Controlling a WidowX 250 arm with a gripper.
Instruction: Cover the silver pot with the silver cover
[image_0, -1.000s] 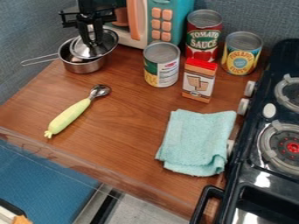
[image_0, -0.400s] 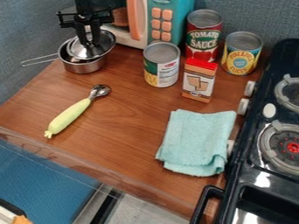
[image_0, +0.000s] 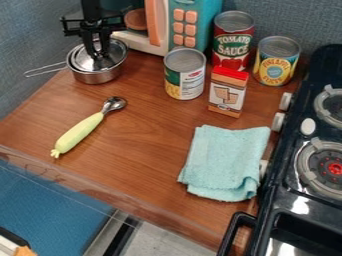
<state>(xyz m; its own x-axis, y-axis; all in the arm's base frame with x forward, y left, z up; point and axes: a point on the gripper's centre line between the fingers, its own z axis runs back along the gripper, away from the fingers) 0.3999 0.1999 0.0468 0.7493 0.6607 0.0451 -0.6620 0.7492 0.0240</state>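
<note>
Compared with the two earlier frames, the silver cover (image_0: 116, 54) has shifted leftward and lower in the view, and it now lies over nearly all of the mouth of the silver pot (image_0: 97, 77). Before, it sat off toward the pot's right side, and a dark strip of the pot's inside showed at the left. The black gripper (image_0: 98, 54) has moved along with it, and more of an orange thing (image_0: 135, 20) shows inside the toy microwave (image_0: 192, 27) behind. The pot keeps its place at the far left corner of the counter (image_0: 147, 125), its wire handle (image_0: 45, 70) sticking out leftward past the corner.

The fingers (image_0: 89, 42) point down and are clamped on the cover at its middle. They hide its grip, and the top edge of the view cuts off the arm. Whether the cover sits flush on the rim all round is hard to make out, and the pot's contents are hidden.

The scoop (image_0: 79, 134) with the pale green handle lies toward the left edge; three cans, green (image_0: 184, 75), red (image_0: 234, 47) and yellow (image_0: 276, 62), stand toward the back with a small box (image_0: 227, 95). The folded cloth (image_0: 224, 162) lies near the right edge, beside the stove (image_0: 287, 200), which the view cuts off.
</note>
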